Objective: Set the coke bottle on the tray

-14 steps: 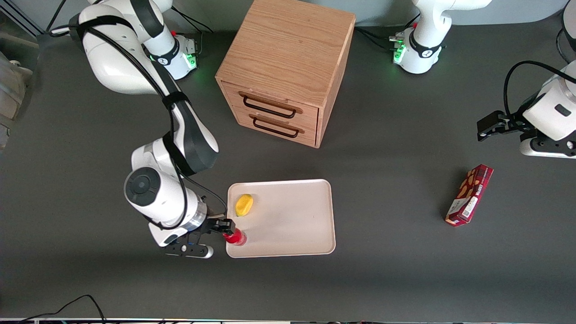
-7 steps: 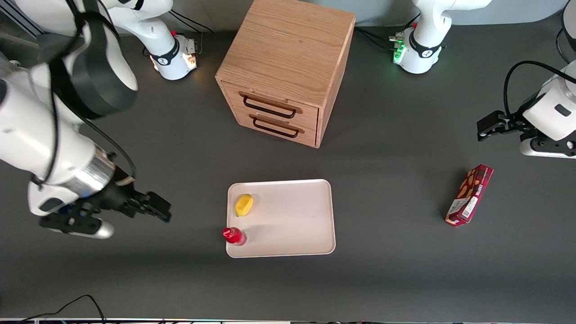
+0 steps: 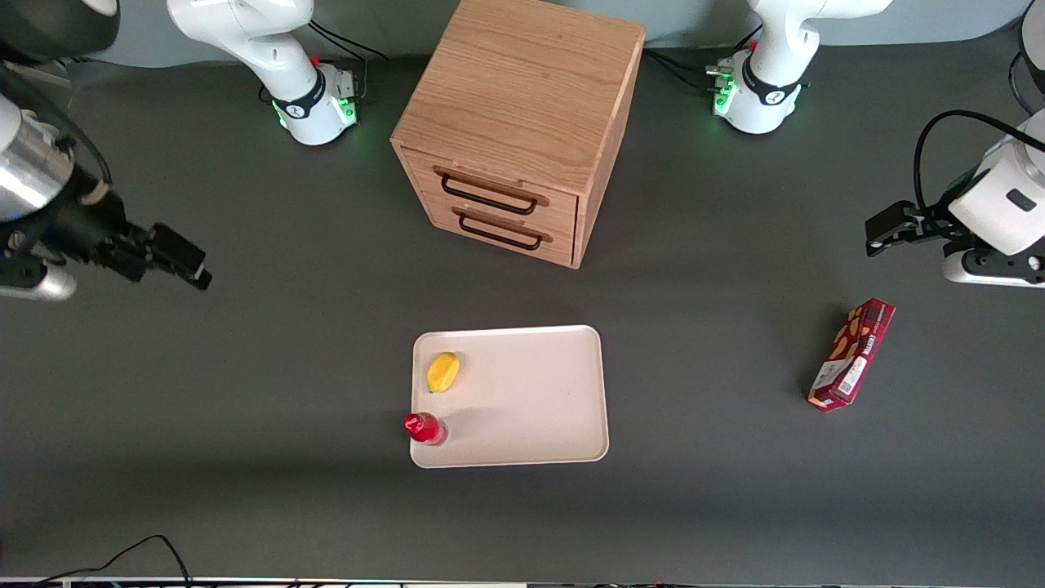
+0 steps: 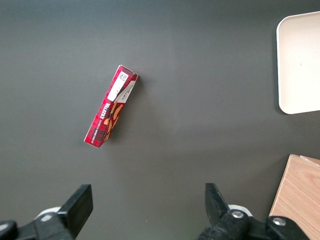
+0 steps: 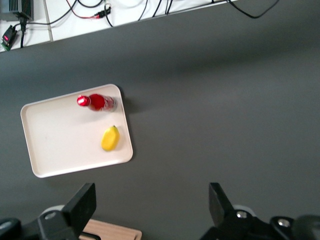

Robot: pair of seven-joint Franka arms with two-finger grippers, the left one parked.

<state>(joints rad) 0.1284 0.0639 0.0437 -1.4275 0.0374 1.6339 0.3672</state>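
**Between spread jaws, nothing: bottle set down, arm clear**

Between the two fingers of the gripper (image 3: 175,263) there is only dark tabletop and a corner of the wooden cabinet; the wrist view shows them spread wide and gripping nothing. From the front the gripper hangs over the table toward the working arm's end, well apart from everything the task concerns.

Outward from the jaws, the nearest things are the coke bottle (image 3: 425,428) and the tray (image 3: 531,392), both nearer the front camera than the gripper and well away from it. The bottle stands upright with its red cap up, on the tray's corner nearest the front camera at the working arm's end, close against the low rim. A small yellow object (image 3: 442,371) lies on the same tray, just beside the bottle but apart from it. The wrist camera shows bottle (image 5: 96,102) and tray (image 5: 60,150) the same way.

By these views the placing looks done, so the step in hand is the retreat. Doing it well means keeping the arm high and away from the tray, since a bottle so near the rim would tip easily if the tray were bumped.

Farther out still stand the wooden cabinet (image 3: 522,114) and, toward the parked arm's end, the snack box (image 3: 851,353).
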